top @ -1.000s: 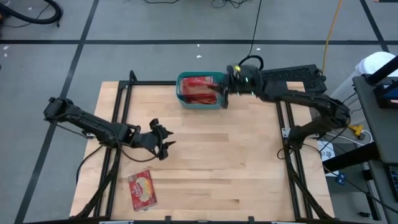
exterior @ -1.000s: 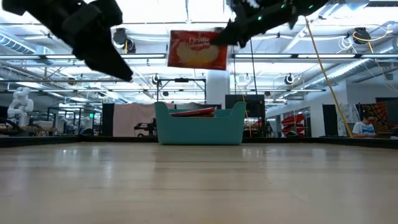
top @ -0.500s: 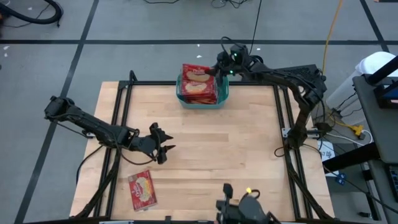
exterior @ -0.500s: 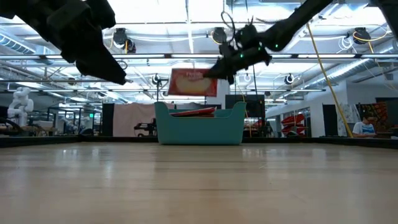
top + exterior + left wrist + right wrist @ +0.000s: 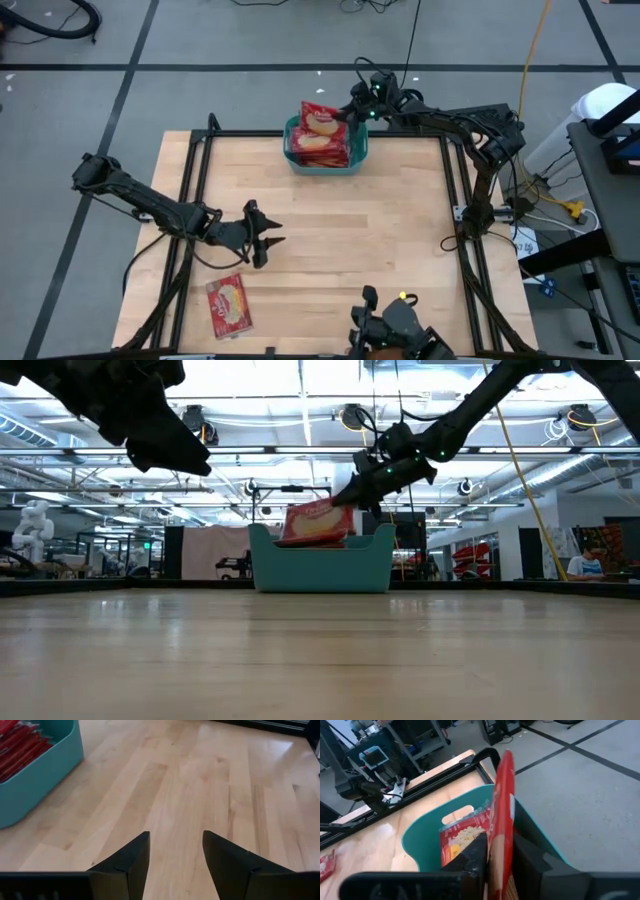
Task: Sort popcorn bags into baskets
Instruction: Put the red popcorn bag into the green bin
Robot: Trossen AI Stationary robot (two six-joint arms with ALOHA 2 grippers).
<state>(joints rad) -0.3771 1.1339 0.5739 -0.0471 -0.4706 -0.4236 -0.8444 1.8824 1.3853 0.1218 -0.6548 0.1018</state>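
Right gripper (image 5: 345, 113) jaws flank a flat red popcorn packet (image 5: 320, 125) above the teal plastic tub (image 5: 355, 160); left gripper (image 5: 266, 243) jaws apart over the wooden table (image 5: 400, 250).

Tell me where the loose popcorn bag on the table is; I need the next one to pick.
In the high view the loose popcorn bag lies flat near the table's front left corner, just in front of the left gripper and far from the teal basket.

One teal basket (image 5: 326, 163), one loose popcorn bag (image 5: 228, 304), several bags inside
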